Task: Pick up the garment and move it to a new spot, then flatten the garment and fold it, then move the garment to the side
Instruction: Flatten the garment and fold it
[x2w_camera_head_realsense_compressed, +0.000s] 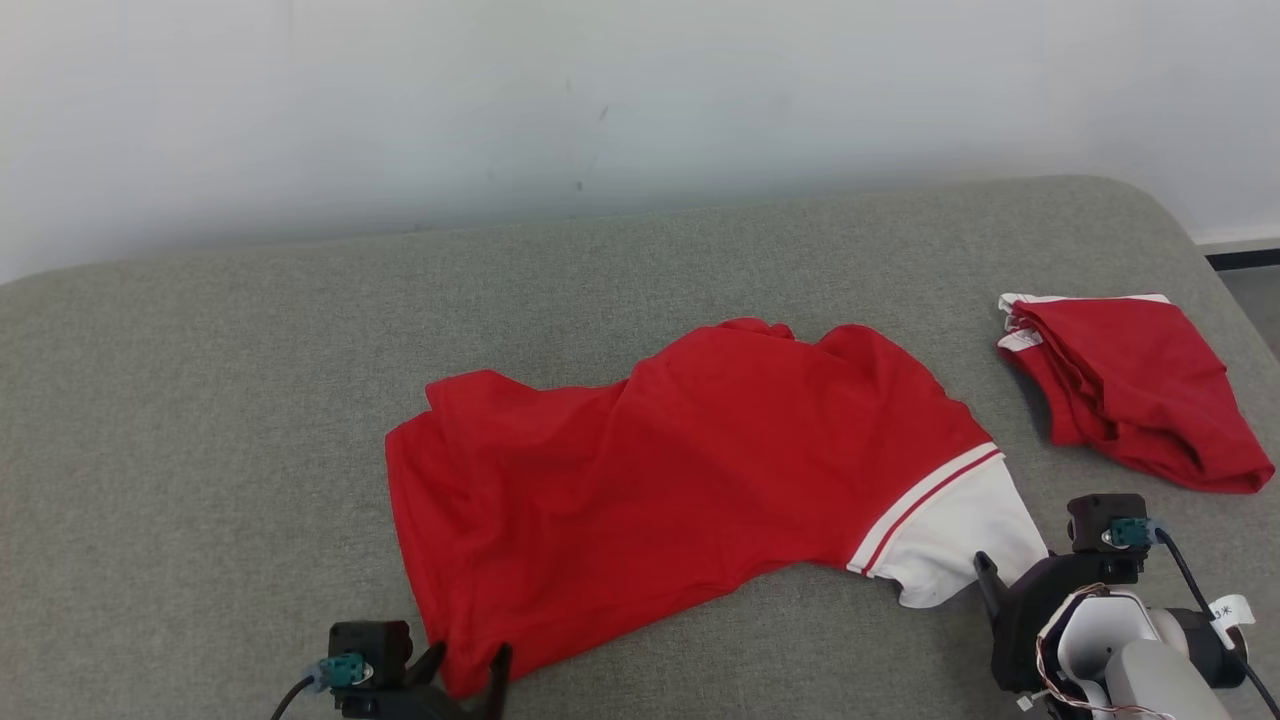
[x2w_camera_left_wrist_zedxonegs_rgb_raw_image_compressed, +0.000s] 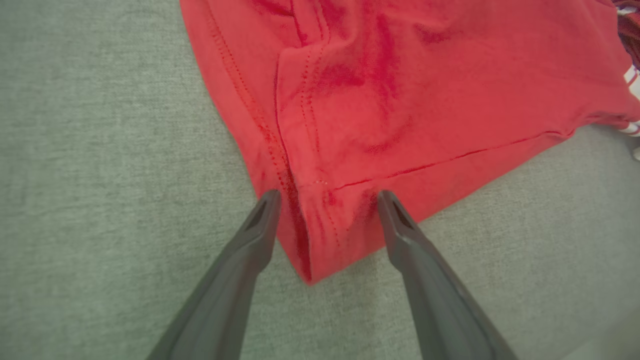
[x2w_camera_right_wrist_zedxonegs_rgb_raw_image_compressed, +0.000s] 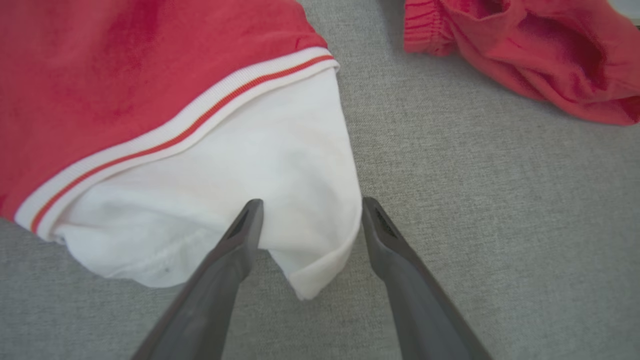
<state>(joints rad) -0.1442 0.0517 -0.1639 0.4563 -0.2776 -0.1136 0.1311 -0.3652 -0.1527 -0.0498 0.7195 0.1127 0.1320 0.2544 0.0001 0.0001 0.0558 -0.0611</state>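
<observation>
Softly creased red knit garment (x2w_camera_head_realsense_compressed: 680, 470) lies spread, left end effector (x2w_camera_left_wrist_zedxonegs_rgb_raw_image_compressed: 327, 196) and right end effector (x2w_camera_right_wrist_zedxonegs_rgb_raw_image_compressed: 310, 201) open.

The left gripper (x2w_camera_left_wrist_zedxonegs_rgb_raw_image_compressed: 328, 195) has two long, matte dark grey fingers (x2w_camera_left_wrist_zedxonegs_rgb_raw_image_compressed: 235, 270) that taper to narrow tips, each with a shallow recessed slot on its inner face near the end. At the lower left of the head view a black boxy block (x2w_camera_head_realsense_compressed: 370, 640) sits behind it. The block carries a teal connector (x2w_camera_head_realsense_compressed: 345, 670) with a black cable (x2w_camera_head_realsense_compressed: 295, 695) running to the bottom edge. The right gripper (x2w_camera_right_wrist_zedxonegs_rgb_raw_image_compressed: 312, 205) has the same fingers. At the lower right of the head view its black mount (x2w_camera_head_realsense_compressed: 1030, 600) bears a teal plug (x2w_camera_head_realsense_compressed: 1130, 532), a black lead (x2w_camera_head_realsense_compressed: 1190, 585), a white tag (x2w_camera_head_realsense_compressed: 1230, 610) with small dark print, thin reddish and white wires (x2w_camera_head_realsense_compressed: 1045, 640) and a smooth pale grey forearm (x2w_camera_head_realsense_compressed: 1150, 680).
</observation>
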